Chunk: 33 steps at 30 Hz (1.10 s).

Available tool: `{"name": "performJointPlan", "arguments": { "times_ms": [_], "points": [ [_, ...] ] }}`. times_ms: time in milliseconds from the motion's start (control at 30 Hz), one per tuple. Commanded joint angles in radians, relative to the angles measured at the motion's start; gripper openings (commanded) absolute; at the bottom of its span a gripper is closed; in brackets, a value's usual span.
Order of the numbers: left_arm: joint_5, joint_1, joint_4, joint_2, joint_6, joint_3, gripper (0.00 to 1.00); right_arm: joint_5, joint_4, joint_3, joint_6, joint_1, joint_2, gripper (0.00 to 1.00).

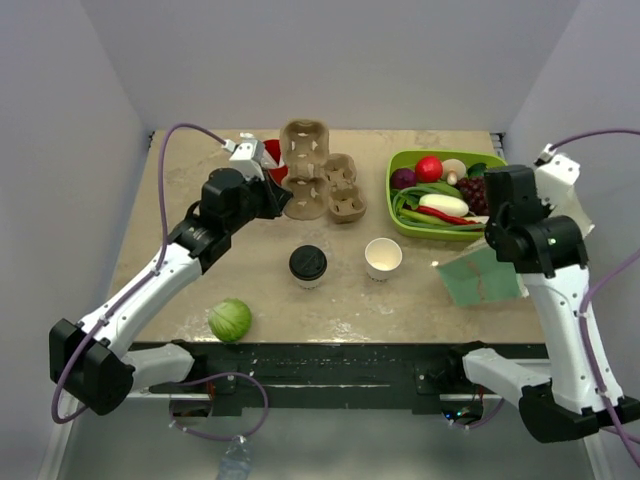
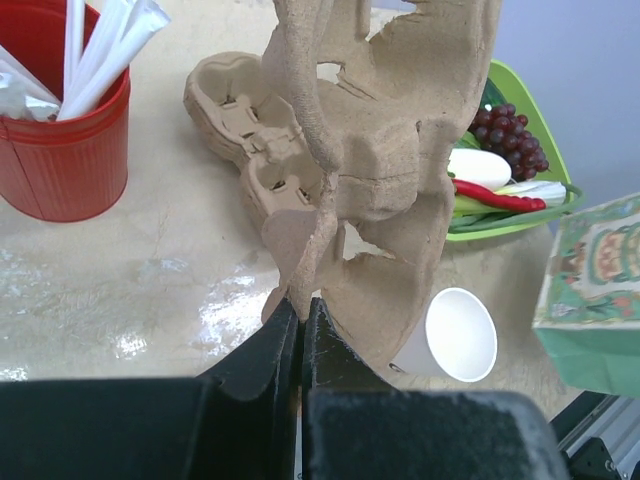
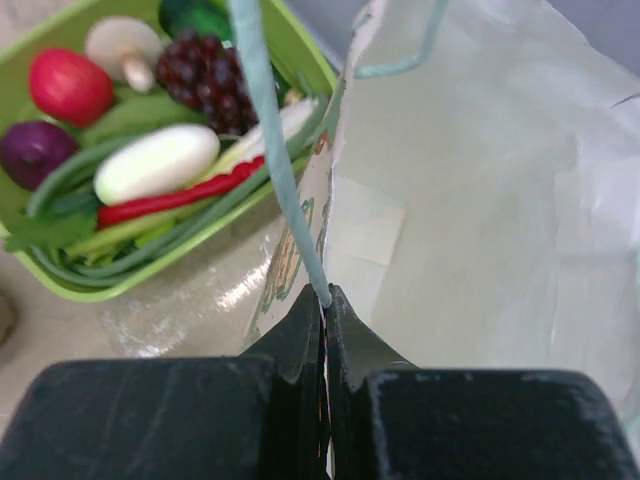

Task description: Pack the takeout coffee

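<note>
takeout coffee [image 1: 308, 264] white, black-lidded; bag [image 1: 482, 282] green; carrier [image 1: 318, 180] brown

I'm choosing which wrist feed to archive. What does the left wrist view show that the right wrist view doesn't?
Only the left wrist view: the left pincer shut on a cardboard cup carrier, the red cup holding straws, and a lidless white cup.
Only the right wrist view: the right pincer shut on the teal bag handle, a mushroom, and the bag's pale inside.
Both: the green tray with grapes, the green paper bag, and the tabletop. Neither shows the takeout coffee.
</note>
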Motion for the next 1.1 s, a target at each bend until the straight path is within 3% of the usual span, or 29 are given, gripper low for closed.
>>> {"name": "performJointPlan", "arguments": {
  "times_ms": [0, 133, 267, 400, 567, 667, 800, 933, 1067],
  "points": [
    [-0.038, 0.005, 0.051, -0.062, 0.009, -0.007, 0.00, 0.117, 0.021, 0.205, -0.148, -0.004, -0.025, 0.00],
    [-0.039, 0.007, 0.047, -0.070, 0.015, -0.004, 0.00, 0.006, 0.092, 0.331, -0.329, -0.004, -0.017, 0.00],
    [-0.070, 0.005, 0.044, -0.084, 0.021, -0.001, 0.00, -0.357, 0.269, 0.380, -0.540, -0.002, -0.017, 0.00],
    [-0.113, 0.005, 0.019, -0.101, 0.021, 0.003, 0.00, -0.760, 0.343, 0.428, -0.564, -0.001, 0.033, 0.00],
    [-0.214, 0.007, -0.034, -0.147, 0.018, 0.005, 0.00, -1.042, 0.420, 0.443, -0.526, 0.002, 0.119, 0.00],
    [-0.335, 0.005, -0.074, -0.196, 0.020, 0.006, 0.00, -1.079, 0.463, 0.427, -0.507, 0.060, 0.162, 0.00],
    [-0.442, 0.005, -0.090, -0.266, 0.015, -0.012, 0.00, -0.961, 0.445, 0.462, -0.510, 0.235, 0.236, 0.00],
    [-0.473, 0.005, -0.099, -0.325, 0.011, -0.027, 0.00, -0.904, 0.434, 0.480, -0.483, 0.269, 0.265, 0.00],
    [-0.478, 0.005, -0.114, -0.335, 0.000, -0.032, 0.00, -0.875, 0.503, 0.379, -0.391, 0.306, 0.251, 0.00]
  ]
}}
